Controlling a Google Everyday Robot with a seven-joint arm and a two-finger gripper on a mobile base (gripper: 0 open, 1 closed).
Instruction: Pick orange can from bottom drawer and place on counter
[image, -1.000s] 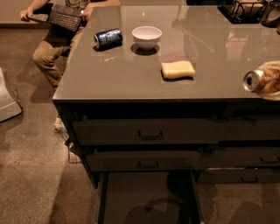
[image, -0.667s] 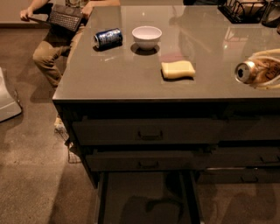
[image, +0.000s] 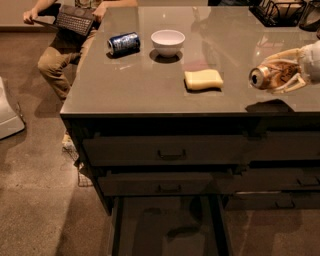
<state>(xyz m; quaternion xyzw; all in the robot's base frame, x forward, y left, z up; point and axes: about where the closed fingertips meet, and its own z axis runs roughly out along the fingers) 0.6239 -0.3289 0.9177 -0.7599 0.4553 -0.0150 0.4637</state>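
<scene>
Holds the orange can (image: 260, 77) sideways in the gripper (image: 271, 76), clenched around it, silver end facing left. Hangs at the far right of the counter (image: 145, 85), seemingly just above the surface, shadow beneath, right of the yellow sponge (image: 203, 79). Below, bottom drawer (image: 165, 227) pulled open.

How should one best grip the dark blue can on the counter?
Probably across its round middle, from above: the dark blue can lies on its side, ends left and right. The gripper, over the counter's right part, holds the orange can.
</scene>
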